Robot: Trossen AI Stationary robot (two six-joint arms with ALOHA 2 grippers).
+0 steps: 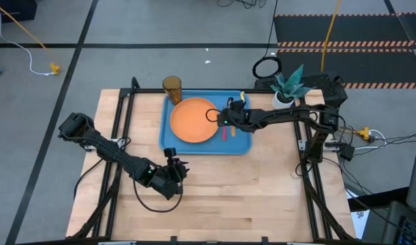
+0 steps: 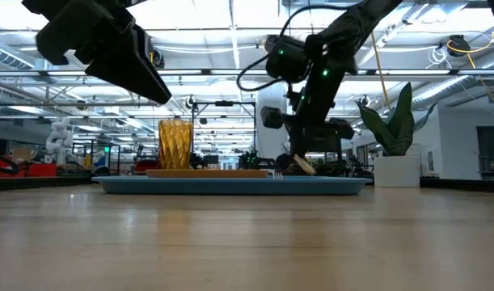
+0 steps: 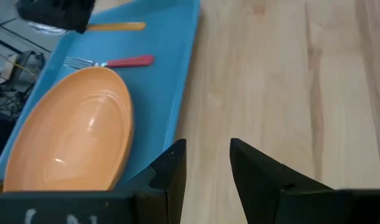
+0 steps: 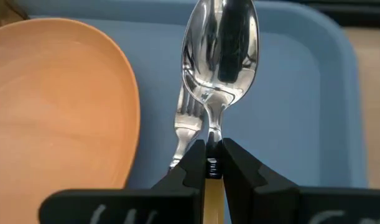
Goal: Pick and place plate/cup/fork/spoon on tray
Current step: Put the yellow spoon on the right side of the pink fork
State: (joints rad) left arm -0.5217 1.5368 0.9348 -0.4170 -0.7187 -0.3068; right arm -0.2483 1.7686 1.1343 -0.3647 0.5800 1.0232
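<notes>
From my station, left to right. Left gripper (image 1: 175, 168): over bare table (image 1: 262, 197) in front of the tray, fingers parted, holding nothing. Tray (image 1: 243, 146): light blue, mid-table. Cup (image 1: 171, 87): upright at the tray's far left corner. Plate (image 1: 193, 120): on the tray's left part. Fork (image 3: 109, 62): flat on the tray beside the plate. Right gripper (image 4: 209, 163): over the tray, clamped on the spoon (image 4: 219, 43) at its handle, just above the fork. I read no lettering on any item.
</notes>
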